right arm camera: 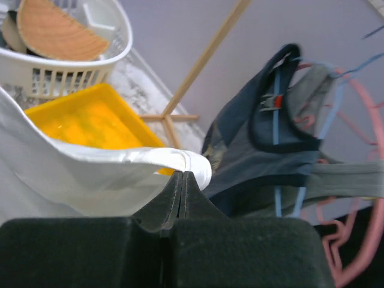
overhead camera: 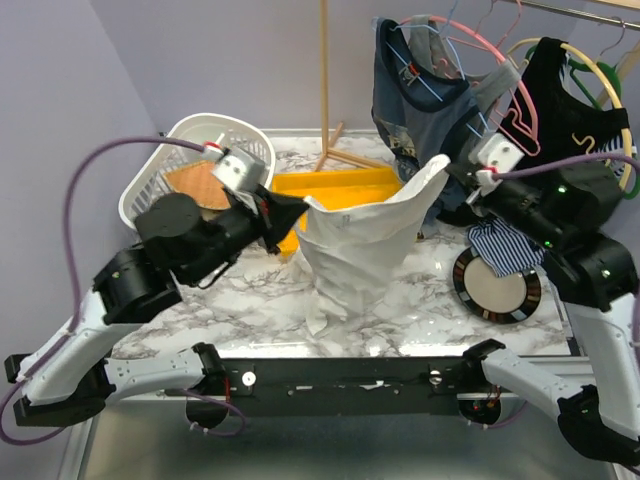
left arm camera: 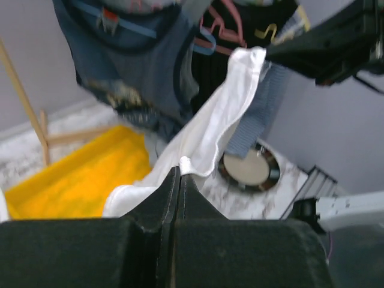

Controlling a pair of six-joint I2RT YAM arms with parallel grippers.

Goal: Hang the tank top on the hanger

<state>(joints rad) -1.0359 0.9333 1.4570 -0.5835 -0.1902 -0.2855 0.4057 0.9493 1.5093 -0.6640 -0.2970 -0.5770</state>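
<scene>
Left gripper (overhead camera: 278, 215) and right gripper (overhead camera: 452, 165) each pinch shut on the tank top (overhead camera: 355, 240), stretching it near the yellow tray (overhead camera: 330, 188), seemingly to open it for hanging.

tank top (overhead camera: 355, 245) look: off-white, thin, soft, heavily creased
pose: lifted and spread wide, with its upper edge pinched by the left gripper (overhead camera: 297, 210) and the right gripper (overhead camera: 448, 170); the right end sits higher
place: lower folds bunch on the table (overhead camera: 200, 320)
</scene>
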